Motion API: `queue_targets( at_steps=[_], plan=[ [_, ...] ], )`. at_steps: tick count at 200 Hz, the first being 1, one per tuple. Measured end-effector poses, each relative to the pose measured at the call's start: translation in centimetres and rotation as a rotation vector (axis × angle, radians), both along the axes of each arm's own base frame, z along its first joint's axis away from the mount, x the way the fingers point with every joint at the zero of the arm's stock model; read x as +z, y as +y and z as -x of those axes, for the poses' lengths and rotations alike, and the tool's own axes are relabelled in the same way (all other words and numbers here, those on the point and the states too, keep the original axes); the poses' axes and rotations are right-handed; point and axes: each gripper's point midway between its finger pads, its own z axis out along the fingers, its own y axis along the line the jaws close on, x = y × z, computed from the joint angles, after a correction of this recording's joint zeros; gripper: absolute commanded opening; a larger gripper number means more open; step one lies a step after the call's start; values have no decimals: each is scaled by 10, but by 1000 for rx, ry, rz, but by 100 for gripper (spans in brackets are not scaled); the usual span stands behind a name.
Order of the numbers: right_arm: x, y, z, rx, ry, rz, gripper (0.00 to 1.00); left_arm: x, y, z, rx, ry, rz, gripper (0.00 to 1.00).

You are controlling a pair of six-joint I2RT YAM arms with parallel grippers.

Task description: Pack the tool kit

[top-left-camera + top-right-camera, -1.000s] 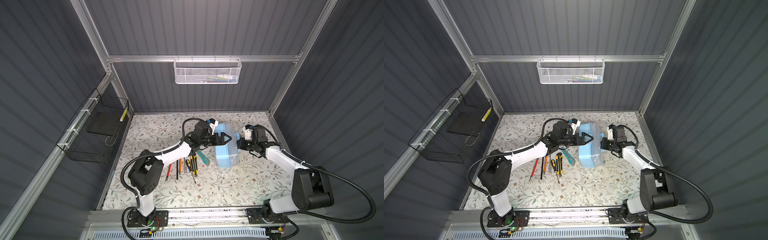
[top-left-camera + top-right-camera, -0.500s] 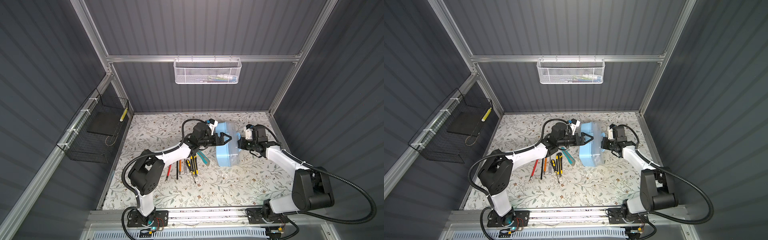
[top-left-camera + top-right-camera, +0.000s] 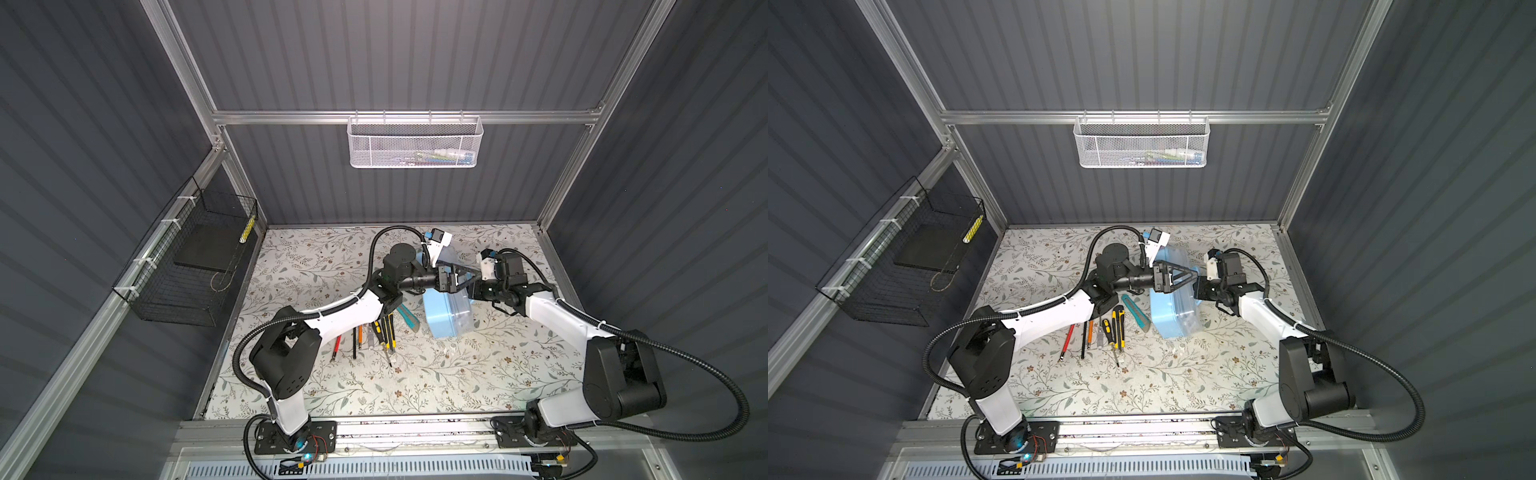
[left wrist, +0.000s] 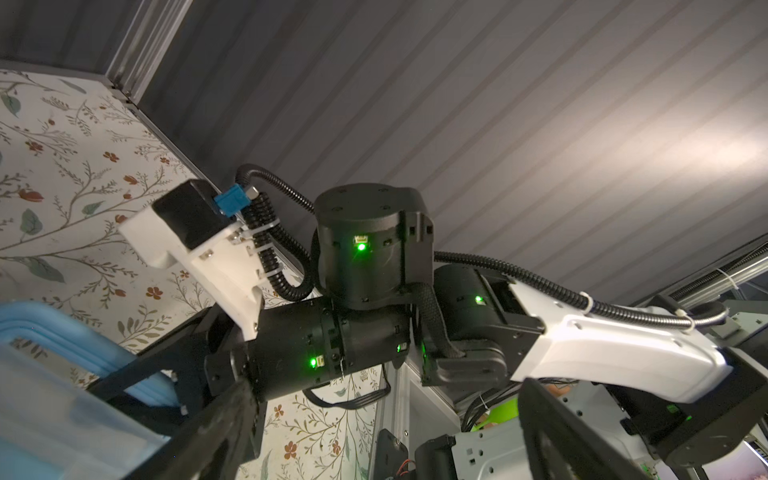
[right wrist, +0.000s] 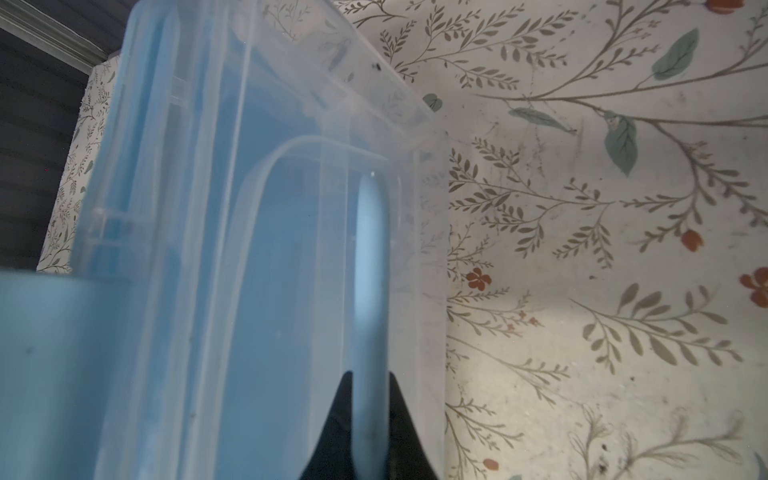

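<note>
You have a booth of dark ribbed walls around a floral-papered bench [image 3: 457, 374]; its front edge lies bare, and so does the strip toward the right wall.

Two baskets hang clear of the bench: a black wire basket [image 3: 187, 274] on the left wall and a white mesh basket [image 3: 415, 143] on the back rail.

Two arms meet over the middle of the bench. The left gripper [image 3: 467, 277] stretches level across the tool kit, its fingers spread wide with nothing between them. The right gripper [image 3: 478, 293] sits at the kit's right edge; in the right wrist view its fingers [image 5: 338, 419] are clamped on the pale-blue handle [image 5: 370, 270].

One tool kit [image 3: 449, 311], light blue with a clear lid, stands mid-bench between the arms, its lid raised on edge in the wrist view.

About seven hand tools lie in a row just left of the kit, partly under the left arm: a teal cutter [image 3: 1136, 311] nearest the kit, then a yellow-and-black knife [image 3: 1120, 326], a yellow-handled screwdriver [image 3: 1109, 332], a grey tool, an orange one, a black one, and a red screwdriver [image 3: 1066, 343]. The exact count is uncertain where the arm covers them.
</note>
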Motion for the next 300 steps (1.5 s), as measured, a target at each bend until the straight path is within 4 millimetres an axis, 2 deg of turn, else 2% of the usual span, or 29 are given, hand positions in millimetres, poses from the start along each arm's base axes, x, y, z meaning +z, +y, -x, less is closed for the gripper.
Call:
queue_targets(
  at_steps=[20,56,91,103,115,184,213,252,300],
  plan=[
    [0,0,0,-1,-1,0,0,-5,15,-15,63,-4,-56,99],
    [10,-9,8,-22,-10,26,0,-26,52,-36,234,-52,-268,99],
    [48,-20,15,-48,-112,54,0,-35,74,-38,307,-102,-397,99],
    [63,-19,18,-42,-152,43,0,-39,78,-39,318,-106,-420,99],
    [68,-14,22,-26,-163,42,0,-45,81,-40,325,-103,-440,99],
    [59,0,25,-22,-128,10,0,-92,95,-34,336,-41,-560,99],
    [56,2,22,-40,-110,-18,0,-123,101,-33,338,-1,-622,99],
    [53,4,17,-52,-109,-32,0,-163,101,-33,325,68,-683,99],
    [50,5,16,-55,-107,-45,0,-190,93,-37,315,133,-689,99]
  ],
)
